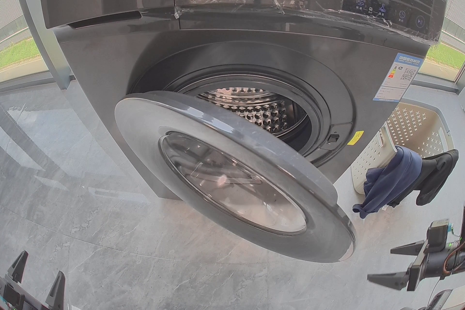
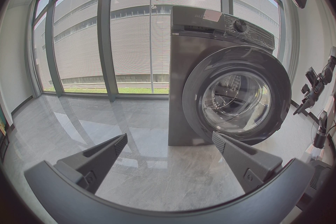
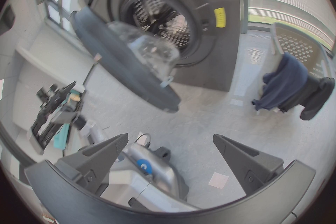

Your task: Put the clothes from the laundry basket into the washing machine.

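Straight ahead on the grey floor [image 1: 87,209] stands the washing machine [image 1: 121,59], a dark front-loader. Its round glass door [image 1: 232,180] is swung wide open in front of the machine, so the perforated metal drum [image 1: 256,110] is exposed. Just beside the machine's right side sits the white laundry basket [image 1: 416,124], also on the floor. A blue garment [image 1: 392,178] is draped over the basket's near rim on the side closer to the machine and hangs down the outside almost to the floor. A black garment [image 1: 436,170] hangs over the same rim, touching the blue one on the side away from the machine. The right gripper [image 1: 382,263] is in front of the machine's right corner, well apart from the clothes, with its fingers spread. The left gripper [image 1: 41,265] is in front of the machine's left side, its fingers likewise spread over bare floor.
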Motion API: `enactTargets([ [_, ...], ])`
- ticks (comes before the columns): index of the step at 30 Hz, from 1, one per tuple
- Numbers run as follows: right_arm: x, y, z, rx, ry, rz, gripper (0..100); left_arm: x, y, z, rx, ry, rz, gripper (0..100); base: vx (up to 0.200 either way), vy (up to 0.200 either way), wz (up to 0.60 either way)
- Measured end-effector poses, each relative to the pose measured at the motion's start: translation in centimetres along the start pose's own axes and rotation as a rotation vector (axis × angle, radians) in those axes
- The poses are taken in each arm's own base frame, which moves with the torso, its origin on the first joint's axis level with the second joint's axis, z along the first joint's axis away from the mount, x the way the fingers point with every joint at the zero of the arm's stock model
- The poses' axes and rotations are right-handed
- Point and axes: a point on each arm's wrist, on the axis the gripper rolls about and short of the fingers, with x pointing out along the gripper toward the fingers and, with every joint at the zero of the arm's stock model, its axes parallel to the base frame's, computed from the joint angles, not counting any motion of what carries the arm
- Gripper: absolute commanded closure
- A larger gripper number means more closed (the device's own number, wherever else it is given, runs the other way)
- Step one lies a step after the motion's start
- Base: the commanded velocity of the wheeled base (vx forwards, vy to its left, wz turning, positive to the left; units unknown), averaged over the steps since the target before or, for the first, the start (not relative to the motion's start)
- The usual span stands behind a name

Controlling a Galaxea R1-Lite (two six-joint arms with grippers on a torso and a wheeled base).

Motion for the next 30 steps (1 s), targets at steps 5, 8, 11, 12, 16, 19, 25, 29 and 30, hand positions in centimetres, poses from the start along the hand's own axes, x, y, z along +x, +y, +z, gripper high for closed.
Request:
enactTargets([
  [5, -0.1, -1.2, 2.8, 0.061, -0.064, -0.118, 0, 0.0, 0.0, 0.0, 0.0, 0.0, -0.001, 0, 0.0, 0.0, 0.0],
  [8, 0.5, -1.6, 4.9, 0.075, -0.074, -0.147, 0, 0.0, 0.0, 0.0, 0.0, 0.0, -0.001, 0, 0.0, 0.0, 0.0],
  [11, 1.4, -1.6, 6.5, 0.089, -0.067, -0.142, 0, 0.0, 0.0, 0.0, -0.001, 0.0, -0.001, 0, 0.0, 0.0, 0.0],
  [12, 1.8, -1.5, 6.9, 0.094, -0.06, -0.133, 0, 0.0, 0.0, 0.0, -0.001, 0.0, -0.001, 0, 0.0, 0.0, 0.0],
  [16, 3.1, -0.7, 7.7, 0.093, -0.025, -0.088, 0, 0.0, 0.0, 0.0, -0.001, 0.0, -0.001, 0, 0.0, 0.0, 0.0],
  [19, 3.9, 0.0, 7.7, 0.074, 0.01, -0.052, 0, 0.0, 0.0, 0.0, -0.002, 0.0, -0.001, 0, 0.0, 0.0, 0.0],
  [25, 4.1, 1.1, 6.7, 0.036, 0.052, 0.001, 0, 0.0, 0.0, 0.0, -0.002, 0.0, -0.001, 0, 0.0, 0.0, 0.0],
  [29, 3.4, 1.5, 6.1, 0.019, 0.043, 0.022, 0, 0.0, 0.0, 0.0, -0.002, 0.0, 0.0, 0, 0.0, 0.0, 0.0],
  [30, 3.3, 1.5, 6.1, 0.019, 0.038, 0.022, 0, 0.0, 0.0, 0.0, -0.002, 0.0, 0.0, 0, -0.2, 0.0, 0.0],
])
